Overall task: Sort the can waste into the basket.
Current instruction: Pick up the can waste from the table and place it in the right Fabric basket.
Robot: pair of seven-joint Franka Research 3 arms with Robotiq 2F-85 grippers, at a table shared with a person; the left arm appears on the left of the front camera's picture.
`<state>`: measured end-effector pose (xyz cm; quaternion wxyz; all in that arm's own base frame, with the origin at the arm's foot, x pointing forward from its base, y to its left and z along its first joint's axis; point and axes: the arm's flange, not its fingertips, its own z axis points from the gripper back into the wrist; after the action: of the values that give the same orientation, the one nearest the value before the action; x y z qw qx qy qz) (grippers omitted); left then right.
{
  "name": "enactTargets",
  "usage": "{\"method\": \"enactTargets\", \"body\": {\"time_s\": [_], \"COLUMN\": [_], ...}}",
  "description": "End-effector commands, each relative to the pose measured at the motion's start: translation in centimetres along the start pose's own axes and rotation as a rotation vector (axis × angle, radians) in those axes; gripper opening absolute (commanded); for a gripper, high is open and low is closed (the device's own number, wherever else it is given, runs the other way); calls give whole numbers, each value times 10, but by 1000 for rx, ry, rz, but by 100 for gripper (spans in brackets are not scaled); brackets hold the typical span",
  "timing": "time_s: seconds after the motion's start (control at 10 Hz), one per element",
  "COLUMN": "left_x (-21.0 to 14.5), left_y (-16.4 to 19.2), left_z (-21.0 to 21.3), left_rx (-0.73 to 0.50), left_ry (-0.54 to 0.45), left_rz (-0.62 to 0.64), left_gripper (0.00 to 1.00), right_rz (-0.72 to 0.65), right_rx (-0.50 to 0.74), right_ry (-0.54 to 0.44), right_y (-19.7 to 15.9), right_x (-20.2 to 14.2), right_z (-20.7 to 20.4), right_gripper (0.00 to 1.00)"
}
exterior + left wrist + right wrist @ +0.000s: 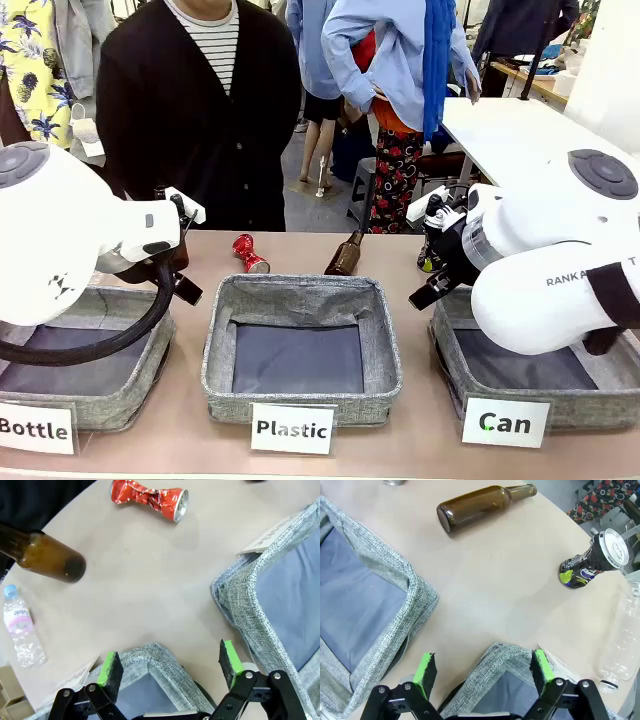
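Both claws are wide open and hold nothing. In the left wrist view the left claw [170,664] hangs over a corner of a grey basket [157,655], with one green pad [111,667] on each side of that corner. In the right wrist view the right claw [482,670] hangs the same way over a corner of the Can basket [507,657].

The red can [248,254] lies on its side on the worktop [300,252]. It is on the person's side, just past the far left corner of the Plastic basket [215,345]. It is squashed in the middle and has a silver end.

The silver and dark can [592,560] is on the worktop too, past the Can basket. It is squashed in the middle and its silver top faces the camera. A clear plastic bottle [620,635] lies near it.

The Can basket stands on the robot's right side of the worktop, with a white sign [505,422] in front that says "Can". Both cans are outside it.

A brown bottle [345,255] lies on its side between the two cans. Another brown bottle [45,555] stands upright and a small clear bottle [20,630] lies near the left claw. A person in a black top [200,110] stands at the far side.
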<state>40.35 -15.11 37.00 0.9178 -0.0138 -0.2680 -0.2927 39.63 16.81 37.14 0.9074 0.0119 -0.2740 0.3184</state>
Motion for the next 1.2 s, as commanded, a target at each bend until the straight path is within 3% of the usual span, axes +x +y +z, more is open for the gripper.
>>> {"method": "enactTargets", "body": {"time_s": [0.0, 1.1], "left_x": [0, 0], "left_y": [0, 0], "left_z": [0, 0], "left_rx": [0, 0], "left_ry": [0, 0], "left_rz": [0, 0], "left_gripper": [100, 100], "right_rz": [0, 0], "right_rx": [0, 0], "right_ry": [0, 0], "right_y": [0, 0], "right_x": [0, 0], "right_z": [0, 0], "right_gripper": [100, 100]}}
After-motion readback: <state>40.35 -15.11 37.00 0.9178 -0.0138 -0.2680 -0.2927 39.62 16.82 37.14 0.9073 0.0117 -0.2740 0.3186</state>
